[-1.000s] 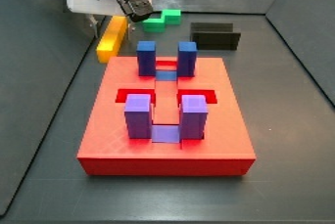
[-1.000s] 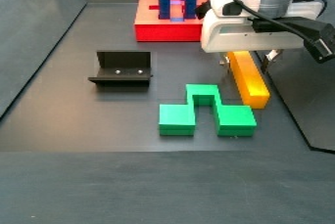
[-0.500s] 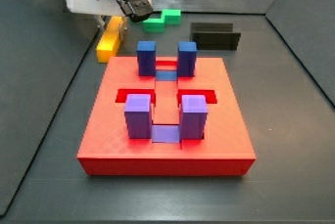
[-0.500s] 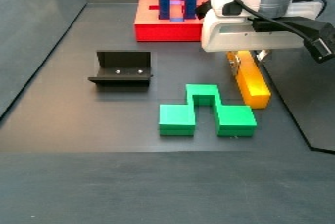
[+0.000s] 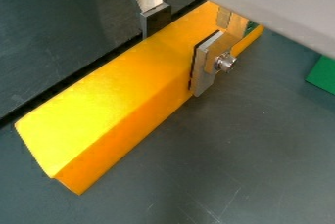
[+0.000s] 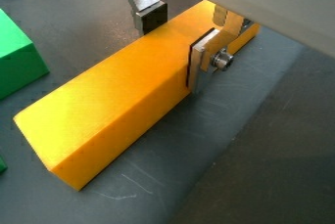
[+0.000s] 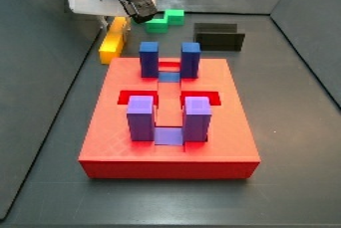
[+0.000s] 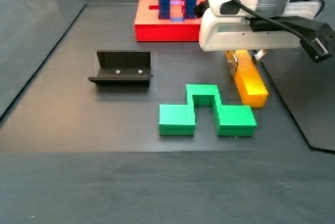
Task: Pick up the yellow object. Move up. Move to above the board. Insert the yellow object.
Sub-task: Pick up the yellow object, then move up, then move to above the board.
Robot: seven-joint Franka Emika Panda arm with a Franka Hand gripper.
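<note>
The yellow object [image 5: 112, 101] is a long yellow-orange bar lying on the dark floor, seen in both wrist views [image 6: 118, 101] and both side views [image 7: 114, 38] [image 8: 250, 81]. My gripper [image 5: 181, 40] straddles the bar near its middle. One silver finger [image 5: 207, 62] is pressed flat on its side and the other finger's dark pad [image 6: 151, 21] meets the opposite edge. The gripper [image 8: 246, 57] looks shut on the bar, at or just off the floor. The red board [image 7: 120, 137] with blue and purple posts lies apart from it [image 8: 164, 27].
A green notched block [image 8: 203, 111] lies beside the bar and also shows in a side view [image 7: 166, 18] and a wrist view [image 6: 16, 57]. The black fixture [image 8: 120, 68] stands further off [image 7: 218, 37]. Dark walls ring the floor.
The gripper and the bar have edged sideways very slightly in a side view. Nothing else has moved.
</note>
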